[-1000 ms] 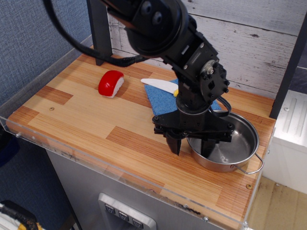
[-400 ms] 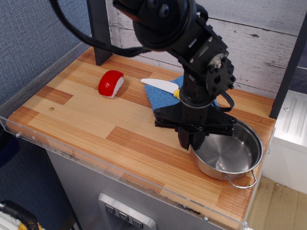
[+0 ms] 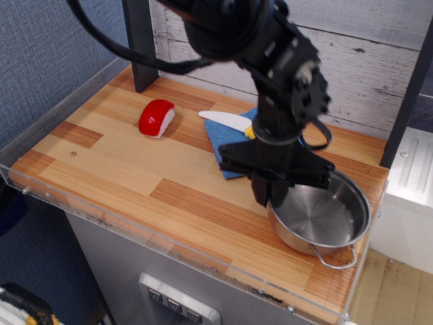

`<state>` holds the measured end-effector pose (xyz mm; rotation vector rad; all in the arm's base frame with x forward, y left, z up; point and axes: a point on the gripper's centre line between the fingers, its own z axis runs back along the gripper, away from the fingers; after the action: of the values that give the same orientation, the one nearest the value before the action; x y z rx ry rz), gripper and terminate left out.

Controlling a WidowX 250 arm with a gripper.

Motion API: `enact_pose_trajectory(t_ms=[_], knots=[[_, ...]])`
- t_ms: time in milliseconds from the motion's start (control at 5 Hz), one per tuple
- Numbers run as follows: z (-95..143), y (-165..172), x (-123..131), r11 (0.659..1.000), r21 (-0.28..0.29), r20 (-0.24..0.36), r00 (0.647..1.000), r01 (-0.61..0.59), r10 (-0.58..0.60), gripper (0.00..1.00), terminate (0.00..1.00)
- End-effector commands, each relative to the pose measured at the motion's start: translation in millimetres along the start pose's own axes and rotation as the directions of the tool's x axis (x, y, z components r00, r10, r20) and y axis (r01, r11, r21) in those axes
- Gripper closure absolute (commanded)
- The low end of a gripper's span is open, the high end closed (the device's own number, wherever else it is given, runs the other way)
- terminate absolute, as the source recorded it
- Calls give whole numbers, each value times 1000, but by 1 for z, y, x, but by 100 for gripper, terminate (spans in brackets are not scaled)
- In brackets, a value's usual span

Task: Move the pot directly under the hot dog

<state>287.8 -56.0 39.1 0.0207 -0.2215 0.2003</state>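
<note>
Steel pot (image 3: 323,221) sits lower right of frame on the desk (image 3: 135,176), well apart from the hot dog (image 3: 156,117) at upper left. Pincer (image 3: 268,196) clamped together on its left rim. Rigid, light, likely slippery; rim is the sensible hold.

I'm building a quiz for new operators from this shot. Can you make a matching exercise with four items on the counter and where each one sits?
Things:
1. pot
2. hot dog
3. blue cloth
4. toy knife

Places:
A. lying partly on the blue cloth
B. far left part of the counter, alone
C. near right corner, gripper closed on its rim
D. flat on the wood, mid-counter, partly behind the arm

Pairs: 1-C, 2-B, 3-D, 4-A
</note>
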Motion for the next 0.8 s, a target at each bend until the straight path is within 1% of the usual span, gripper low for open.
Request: enact_pose_trajectory(t_ms=[0, 200, 400, 600], knots=[[54, 29, 47, 979, -44, 90, 977, 200, -196, 100, 0], [80, 60, 58, 970, -45, 139, 963, 238, -230, 100, 0], [90, 88, 53, 967, -21, 146, 958, 252, -247, 100, 0], [94, 137, 41, 965, 26, 133, 956, 260, -261, 100, 0]])
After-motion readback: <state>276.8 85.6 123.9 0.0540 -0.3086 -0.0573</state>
